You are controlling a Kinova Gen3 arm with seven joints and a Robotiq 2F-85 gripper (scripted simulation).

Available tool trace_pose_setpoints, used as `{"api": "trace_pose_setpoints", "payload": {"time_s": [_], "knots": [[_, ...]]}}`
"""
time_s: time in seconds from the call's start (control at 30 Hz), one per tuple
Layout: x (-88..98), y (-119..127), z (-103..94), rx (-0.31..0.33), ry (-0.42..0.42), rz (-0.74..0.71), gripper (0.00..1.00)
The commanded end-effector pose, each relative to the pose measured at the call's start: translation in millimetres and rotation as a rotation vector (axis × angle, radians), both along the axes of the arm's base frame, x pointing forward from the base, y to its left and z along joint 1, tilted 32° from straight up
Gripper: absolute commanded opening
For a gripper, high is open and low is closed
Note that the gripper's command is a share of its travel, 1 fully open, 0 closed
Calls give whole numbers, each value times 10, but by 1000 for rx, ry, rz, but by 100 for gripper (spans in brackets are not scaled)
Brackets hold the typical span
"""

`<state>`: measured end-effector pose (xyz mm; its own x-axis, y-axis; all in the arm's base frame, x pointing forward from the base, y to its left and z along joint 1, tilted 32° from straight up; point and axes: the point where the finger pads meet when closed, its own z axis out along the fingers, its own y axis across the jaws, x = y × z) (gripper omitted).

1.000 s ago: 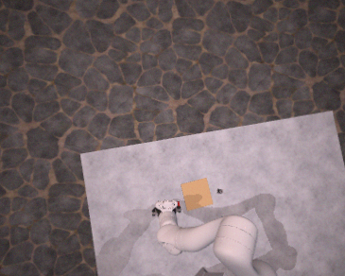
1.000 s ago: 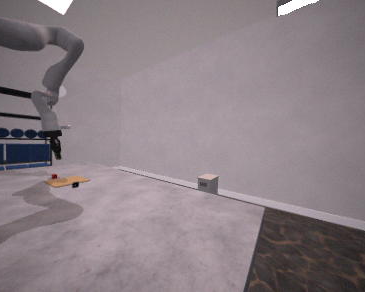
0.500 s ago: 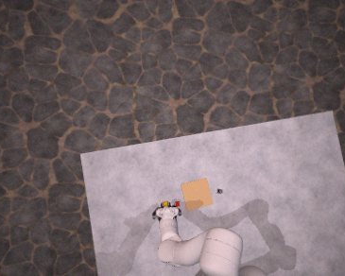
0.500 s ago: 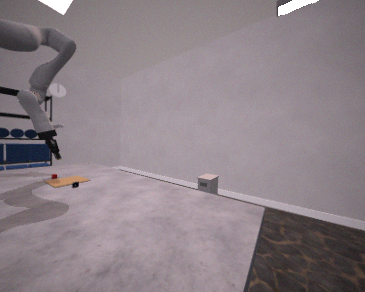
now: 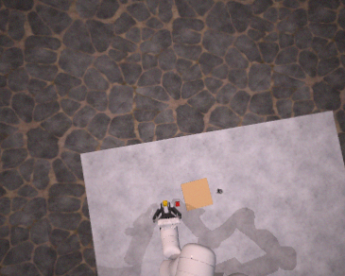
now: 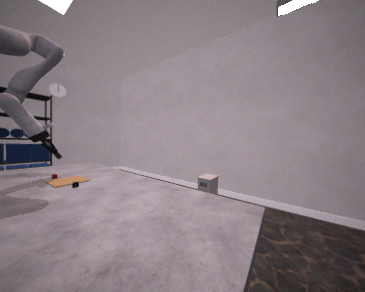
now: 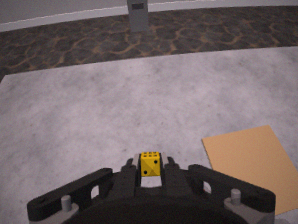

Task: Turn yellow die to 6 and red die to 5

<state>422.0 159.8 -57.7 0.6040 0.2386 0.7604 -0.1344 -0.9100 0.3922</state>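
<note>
Black two-finger gripper (image 7: 150,172) is clamped on the small yellow cube die w/ black pips (image 7: 150,163), held up off the table, arm tilted so the wrist cam looks out toward the far wall. On the die, the face toward the wrist cam shows 2 pips; the upper face has more, looks like 6 but too blurry to be sure. In the top view the yellow die (image 5: 164,203) sits at the fingertips, w/ the small red cube die (image 5: 177,203) just beside it on the grey table (image 5: 272,156), apparently off the left edge of the flat tan square mat (image 5: 197,194). The tiny black die (image 5: 219,191) lies off the mat's other side, apart from it. Step in hand, as I judge it: reorient yellow in-grasp, then set it on the mat w/ 6 up. To do it well: rotate the wrist until the 6 face is level, carry over to mid-mat, away from edges, lower till the bottom face sits flat, then release w/o dragging so the die doesn't tip or the mat shift. Keep clear of the red die on the way; leave room on the mat for it next. Stay well away from black.
</note>
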Motion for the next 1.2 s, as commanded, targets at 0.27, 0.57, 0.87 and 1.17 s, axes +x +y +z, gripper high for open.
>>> {"api": "trace_pose_setpoints", "payload": {"time_s": [0.27,0.57,0.87,1.17], "knots": [[-94,-24,-114,-56,-227,125,15],[-109,-25,-117,-72,-354,184,15],[-124,-24,-109,-79,-423,220,15],[-126,-24,-108,-80,-428,223,15]]}}
